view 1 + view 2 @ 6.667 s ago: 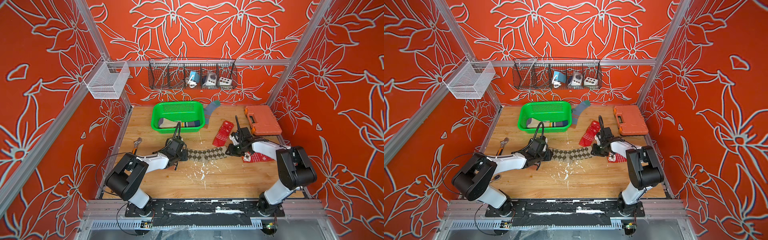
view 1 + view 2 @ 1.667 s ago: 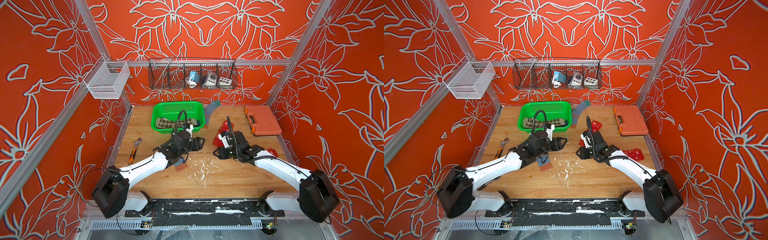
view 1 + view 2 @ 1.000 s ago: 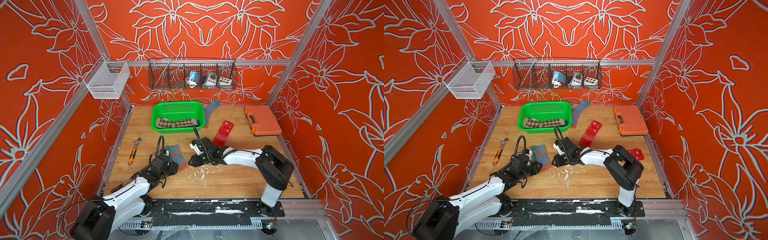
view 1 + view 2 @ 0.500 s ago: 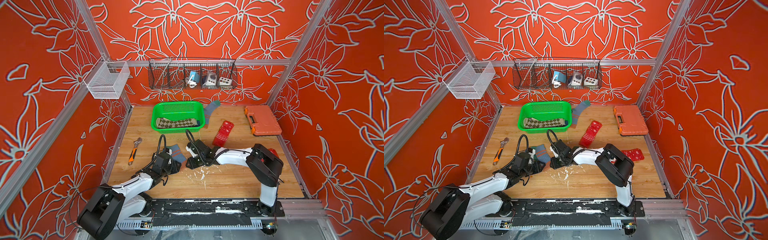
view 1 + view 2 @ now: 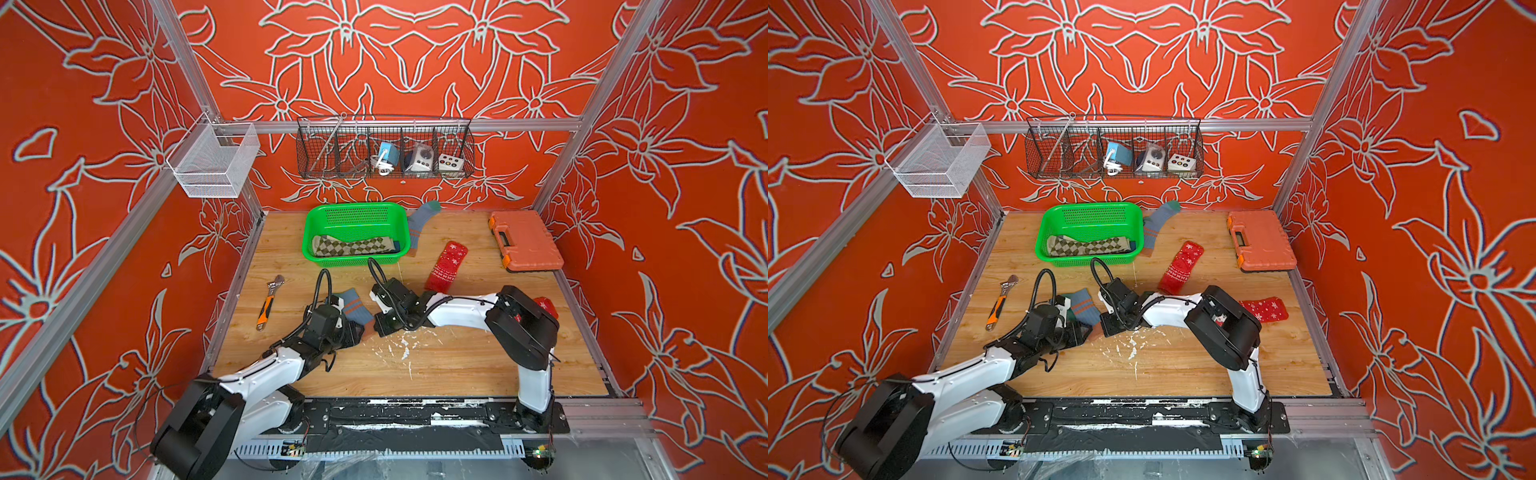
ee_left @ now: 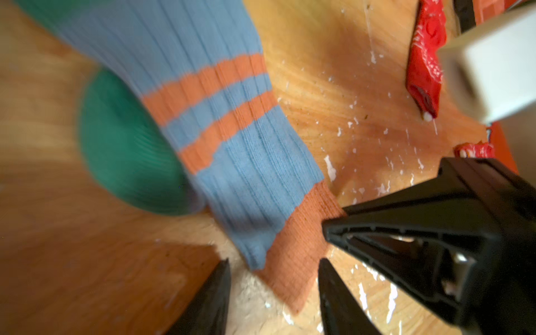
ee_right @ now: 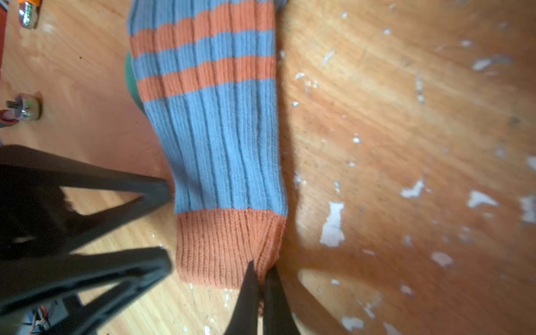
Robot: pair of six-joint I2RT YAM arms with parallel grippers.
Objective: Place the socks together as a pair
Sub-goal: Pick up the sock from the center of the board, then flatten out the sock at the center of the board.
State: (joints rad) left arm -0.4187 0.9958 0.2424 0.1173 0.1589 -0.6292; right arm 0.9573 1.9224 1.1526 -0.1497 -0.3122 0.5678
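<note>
Notice your right wrist view: the right gripper pinches the blue sock by its orange cuff, fingers pressed together; both top views hide this. Your left gripper stands spread astride the cuff, mid-table; a wrench lies left.

Orange floral walls w/ alu frame, scuffed wood tabletop.
</note>
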